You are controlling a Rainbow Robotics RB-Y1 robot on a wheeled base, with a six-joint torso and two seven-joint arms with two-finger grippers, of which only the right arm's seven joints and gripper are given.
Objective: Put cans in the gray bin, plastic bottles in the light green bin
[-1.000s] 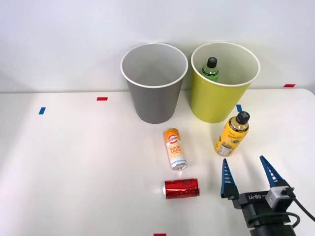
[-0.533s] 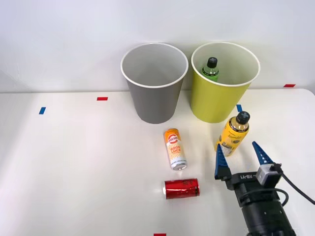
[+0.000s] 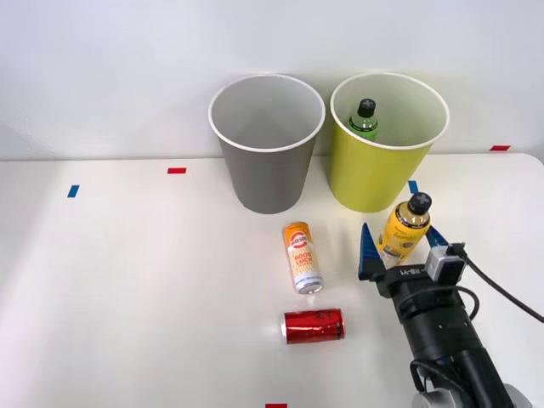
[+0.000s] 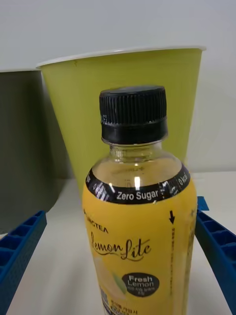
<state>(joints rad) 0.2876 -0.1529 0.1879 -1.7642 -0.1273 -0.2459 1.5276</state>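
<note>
The yellow-orange plastic bottle (image 3: pixel 403 228) stands upright with its black cap on, just in front of the light green bin (image 3: pixel 374 178). My right gripper (image 3: pixel 402 246) is open around it, one blue finger on each side. In the right wrist view the bottle (image 4: pixel 137 236) stands between the fingers (image 4: pixel 19 251) with a gap on both sides. A green bottle (image 3: pixel 364 119) stands inside the light green bin. The gray bin (image 3: pixel 268 183) is to its left. An orange-and-white can (image 3: pixel 302 257) and a dented red can (image 3: pixel 313 325) lie on their sides on the table.
Red tape marks (image 3: pixel 176 171) and blue tape marks (image 3: pixel 72 191) dot the white table (image 3: pixel 127 280). A wall rises right behind the two bins. The red can lies close to the left of my arm.
My right gripper has moved forward from the table's near edge, and its open fingers now flank the yellow-orange bottle. The bottles, cans and bins have not moved.
</note>
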